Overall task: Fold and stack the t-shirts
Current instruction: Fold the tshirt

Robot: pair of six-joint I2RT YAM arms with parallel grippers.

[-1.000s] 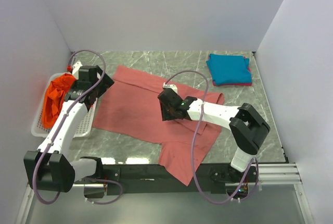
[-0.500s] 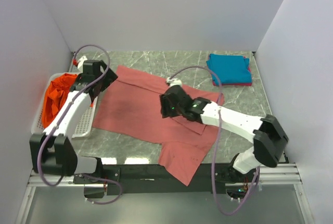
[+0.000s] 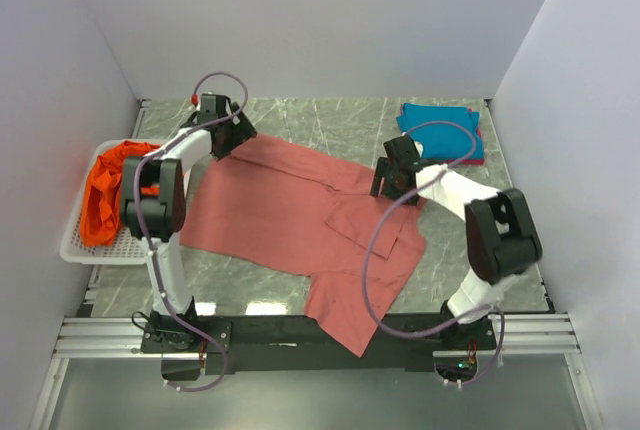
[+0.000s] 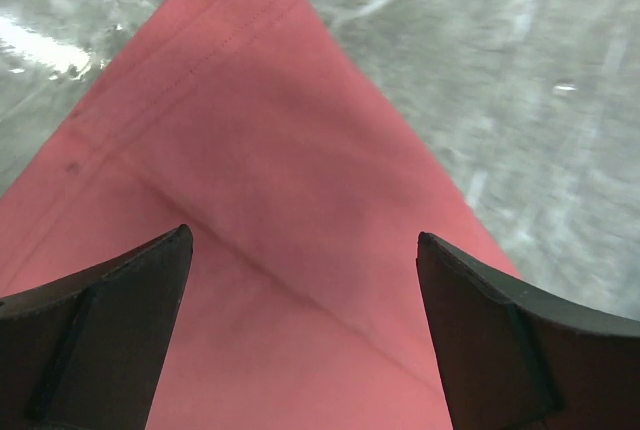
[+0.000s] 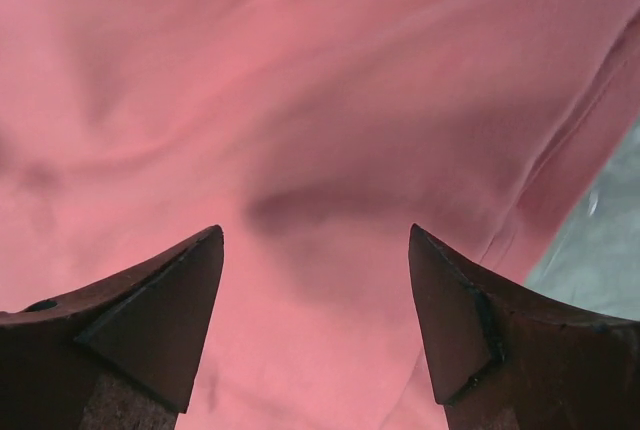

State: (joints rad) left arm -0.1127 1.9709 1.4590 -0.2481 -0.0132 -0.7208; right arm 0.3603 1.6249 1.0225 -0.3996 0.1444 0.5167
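The salmon-red t-shirt [image 3: 280, 215] lies spread on the marble table, with a flap [image 3: 365, 228] folded over its right part. My left gripper [image 3: 232, 140] hovers open over its far-left corner; in the left wrist view the corner [image 4: 260, 150] lies between and beyond the open gripper [image 4: 303, 240]. My right gripper [image 3: 385, 182] stands open over the shirt's far-right edge, and the right wrist view has only red cloth [image 5: 300, 80] under the empty gripper [image 5: 315, 235]. An orange t-shirt [image 3: 105, 190] is bunched in the basket. A folded teal t-shirt [image 3: 438, 130] lies on magenta cloth [image 3: 478, 136] at the far right.
The white mesh basket [image 3: 75, 248] sits at the left edge of the table. White walls close in the back and both sides. Bare marble [image 3: 330, 115] shows along the back, and the shirt's lower corner [image 3: 345, 325] hangs over the black front rail.
My right gripper opened and moved from the shirt's middle to its far-right edge, leaving a flap folded inward. My left gripper moved from beside the basket to the shirt's far-left corner.
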